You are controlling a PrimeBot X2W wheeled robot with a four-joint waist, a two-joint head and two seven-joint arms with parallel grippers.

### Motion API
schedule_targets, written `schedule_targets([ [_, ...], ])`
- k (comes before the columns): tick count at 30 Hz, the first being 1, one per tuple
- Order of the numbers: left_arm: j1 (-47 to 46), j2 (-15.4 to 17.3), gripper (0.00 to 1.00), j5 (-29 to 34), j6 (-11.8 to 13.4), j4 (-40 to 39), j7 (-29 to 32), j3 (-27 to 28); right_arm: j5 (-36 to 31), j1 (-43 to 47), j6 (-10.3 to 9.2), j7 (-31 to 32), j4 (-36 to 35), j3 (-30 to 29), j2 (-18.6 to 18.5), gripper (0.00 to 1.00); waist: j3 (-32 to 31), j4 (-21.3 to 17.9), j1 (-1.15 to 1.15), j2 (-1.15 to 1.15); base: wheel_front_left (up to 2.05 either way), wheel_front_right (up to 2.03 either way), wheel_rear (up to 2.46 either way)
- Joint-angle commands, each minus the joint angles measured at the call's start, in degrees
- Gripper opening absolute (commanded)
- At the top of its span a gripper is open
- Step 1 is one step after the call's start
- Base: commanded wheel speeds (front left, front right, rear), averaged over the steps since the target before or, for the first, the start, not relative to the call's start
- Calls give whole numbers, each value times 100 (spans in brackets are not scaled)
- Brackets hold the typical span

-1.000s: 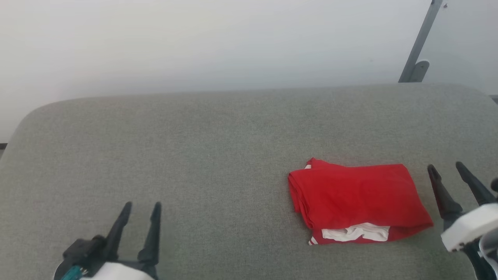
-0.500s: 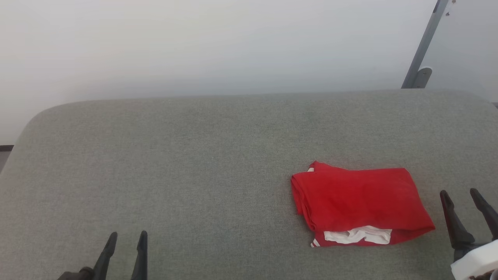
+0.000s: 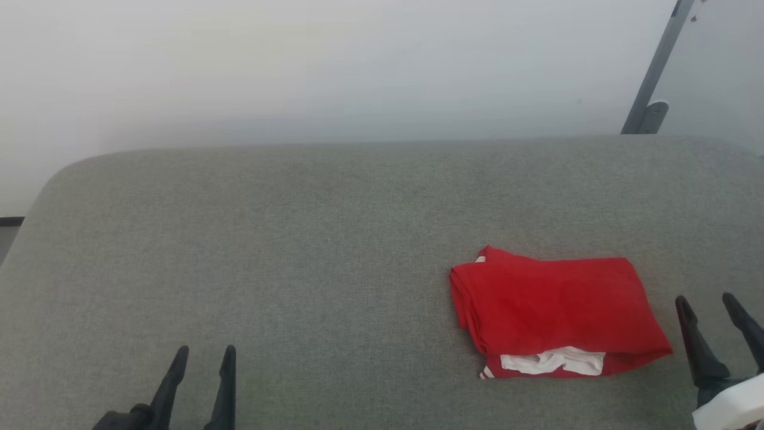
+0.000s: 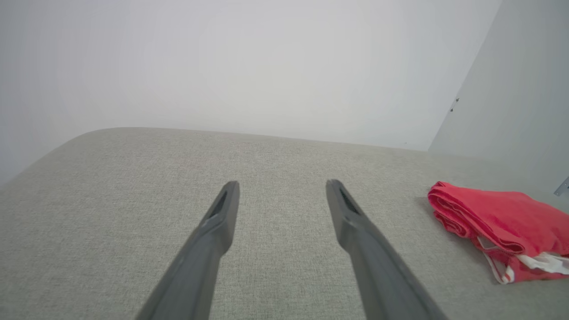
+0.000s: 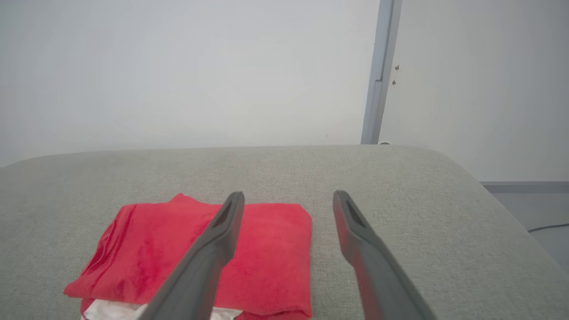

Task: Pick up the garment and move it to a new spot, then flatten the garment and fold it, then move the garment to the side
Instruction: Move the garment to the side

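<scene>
Soft matt cloth garment, table in coarse grey woven fabric, left gripper and right gripper matt dark plastic, smooth wall, grey metal post

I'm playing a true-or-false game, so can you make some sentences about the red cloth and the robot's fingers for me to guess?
1. The garment lies folded on the grey cushion. True.
2. The left gripper holds the garment. False: its fingers are spread with nothing between them, well apart from the garment.
3. The right gripper is open and sits beside the garment, not touching it. True.
4. The garment is red all over. False: white cloth and a bit of striped trim show at its near edge.
5. The garment lies closer to the left gripper than to the right. False: it lies much closer to the right gripper.
</scene>
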Motion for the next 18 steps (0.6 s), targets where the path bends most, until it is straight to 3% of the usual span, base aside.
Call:
schedule_targets([
  [1, -112, -9, 100, 47, -8, -38, -26, -41, 1, -25, 0, 128, 16, -36, 22, 100, 19, 7, 0, 0, 0, 0, 0],
  [13, -807, 130, 100, 152, -8, 31, -26, -452, 105, -846, 0, 2060, 572, 175, -398, 100, 509, 130, 0, 0, 0, 0, 0],
  [18, -1258, 11, 100, 183, -8, 19, -26, -559, 348, -1439, 0, 3337, 787, 486, -693, 100, 971, 181, 0, 0, 0, 0, 0],
])
